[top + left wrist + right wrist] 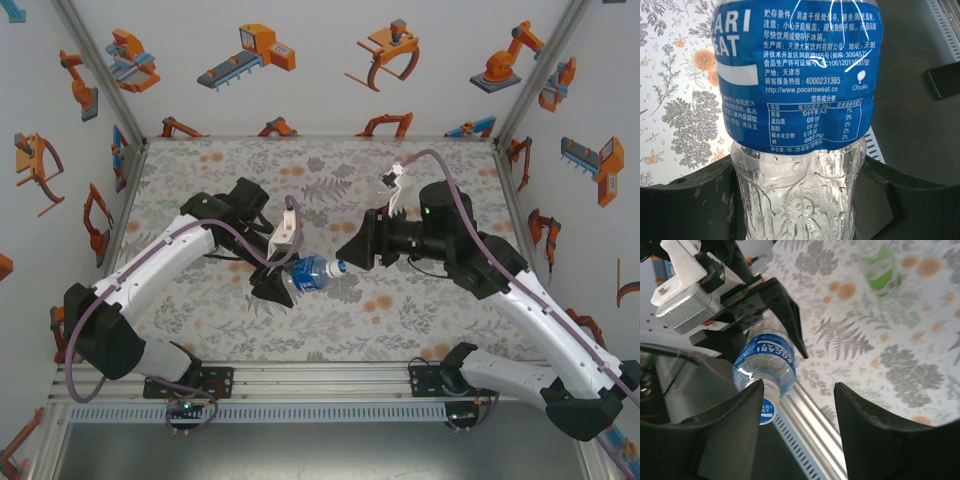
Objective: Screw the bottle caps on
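Note:
My left gripper is shut on the clear lower body of the blue-labelled bottle and holds it lying sideways above the table, neck towards the right. The left wrist view has this bottle upright between the two black fingers. A white cap with a blue top sits on the bottle's neck. My right gripper is open, its left finger near the cap, its right finger well away. From above, the cap lies just off the right gripper. A green bottle shows blurred, farther off on the table.
The floral tablecloth covers the table. An aluminium rail runs along the near edge below the held bottle, and the same rail lies between my right fingers. Printed walls close in the left, right and back sides.

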Controlling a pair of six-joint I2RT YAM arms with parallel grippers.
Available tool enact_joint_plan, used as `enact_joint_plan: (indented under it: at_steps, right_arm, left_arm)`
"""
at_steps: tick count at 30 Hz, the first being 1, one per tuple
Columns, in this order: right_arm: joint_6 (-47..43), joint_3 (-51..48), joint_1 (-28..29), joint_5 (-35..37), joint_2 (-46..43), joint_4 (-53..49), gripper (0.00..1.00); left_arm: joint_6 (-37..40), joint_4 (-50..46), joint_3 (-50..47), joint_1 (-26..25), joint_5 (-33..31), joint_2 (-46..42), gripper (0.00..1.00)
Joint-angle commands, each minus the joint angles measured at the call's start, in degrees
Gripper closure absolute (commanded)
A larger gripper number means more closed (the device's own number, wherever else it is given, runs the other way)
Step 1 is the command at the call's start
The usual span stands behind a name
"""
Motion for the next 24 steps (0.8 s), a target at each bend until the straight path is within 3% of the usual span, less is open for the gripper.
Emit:
enact_joint_plan:
  at_steps: [1,24]
  right_arm:
    - [5.92,1.26,-0.38,-5.77,-1.28,1.67,0.41]
    - [6.16,0.38,-0.38,-8.91,1.08,-3.33,0.52]
  left_arm:
    - [1.82,-1.89,1.63,-0.22,2.16,0.40,1.00]
    - [1.12,-1.93,1.93,-0.40,1.80,0.88,1.00]
